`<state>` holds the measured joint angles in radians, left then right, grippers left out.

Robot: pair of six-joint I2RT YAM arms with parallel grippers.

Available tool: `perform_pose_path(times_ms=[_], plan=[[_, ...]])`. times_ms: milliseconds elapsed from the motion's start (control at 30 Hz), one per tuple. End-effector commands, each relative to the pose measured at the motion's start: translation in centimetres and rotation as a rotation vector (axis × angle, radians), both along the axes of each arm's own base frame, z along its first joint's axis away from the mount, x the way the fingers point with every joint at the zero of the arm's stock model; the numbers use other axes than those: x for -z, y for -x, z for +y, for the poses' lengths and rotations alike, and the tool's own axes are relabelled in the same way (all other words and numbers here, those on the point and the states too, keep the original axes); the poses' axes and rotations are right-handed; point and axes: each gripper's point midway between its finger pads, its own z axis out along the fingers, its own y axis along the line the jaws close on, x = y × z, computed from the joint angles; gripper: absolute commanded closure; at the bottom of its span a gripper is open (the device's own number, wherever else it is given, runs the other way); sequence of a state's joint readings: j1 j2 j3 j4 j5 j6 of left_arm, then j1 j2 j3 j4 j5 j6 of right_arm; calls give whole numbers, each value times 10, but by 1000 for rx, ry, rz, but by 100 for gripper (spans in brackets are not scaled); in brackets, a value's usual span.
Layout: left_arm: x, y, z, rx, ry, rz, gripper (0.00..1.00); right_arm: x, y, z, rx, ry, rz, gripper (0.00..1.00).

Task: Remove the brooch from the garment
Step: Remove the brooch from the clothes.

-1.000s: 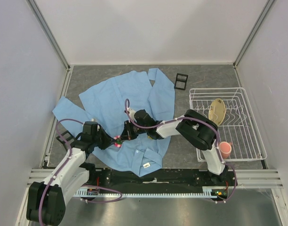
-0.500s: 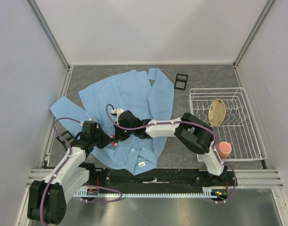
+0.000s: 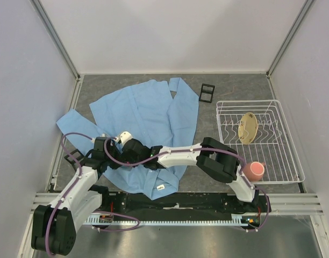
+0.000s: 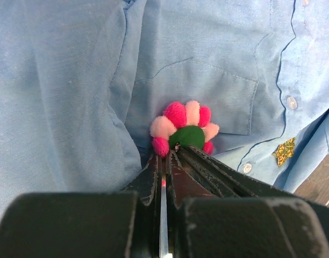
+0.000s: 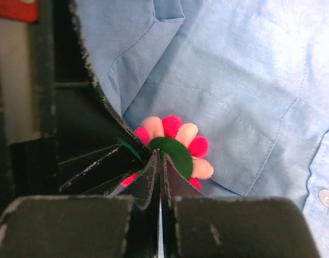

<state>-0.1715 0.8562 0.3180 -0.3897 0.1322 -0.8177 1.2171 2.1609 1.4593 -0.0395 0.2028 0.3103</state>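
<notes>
The brooch (image 4: 185, 128) is a pink-petalled flower, turned so that its green felt back shows. It sits over the chest pocket of the light blue shirt (image 3: 148, 107). My left gripper (image 4: 172, 150) is shut on the pin at the brooch's back. My right gripper (image 5: 159, 155) is shut on the same spot from the other side, with its fingers (image 4: 229, 174) crossing beside mine. In the right wrist view the brooch (image 5: 179, 146) is lifted against the shirt (image 5: 245, 80). In the top view both grippers (image 3: 107, 160) (image 3: 117, 157) meet at the shirt's left front and hide the brooch.
A small gold emblem (image 4: 285, 151) and white buttons (image 4: 291, 102) are on the shirt's placket. A white wire rack (image 3: 285, 161) at the right holds a tan plate (image 3: 247, 127) and a pink cup (image 3: 254, 171). A small black frame (image 3: 207, 92) lies at the back.
My right arm has reached further left, to meet the left gripper. The shirt's lower front has been dragged left with it. The brooch, seen from above before, is now covered.
</notes>
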Motion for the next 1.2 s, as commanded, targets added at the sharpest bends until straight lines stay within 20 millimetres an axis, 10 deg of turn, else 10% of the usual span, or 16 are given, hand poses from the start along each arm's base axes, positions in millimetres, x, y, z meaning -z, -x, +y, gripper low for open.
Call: perform_pose_path(times_ms=[0, 533, 1067, 1167], plan=[[-57, -16, -41, 146, 182, -139, 98, 131, 38, -113, -100, 506, 33, 100], [-65, -15, -46, 168, 201, -137, 98, 75, 36, -86, -284, 149, -251, 100], [-42, 5, -42, 161, 190, -48, 98, 19, 20, -84, -112, -333, 114, 100], [-43, 5, -44, 155, 206, -44, 85, 14, 25, -74, -120, -390, 164, 100]])
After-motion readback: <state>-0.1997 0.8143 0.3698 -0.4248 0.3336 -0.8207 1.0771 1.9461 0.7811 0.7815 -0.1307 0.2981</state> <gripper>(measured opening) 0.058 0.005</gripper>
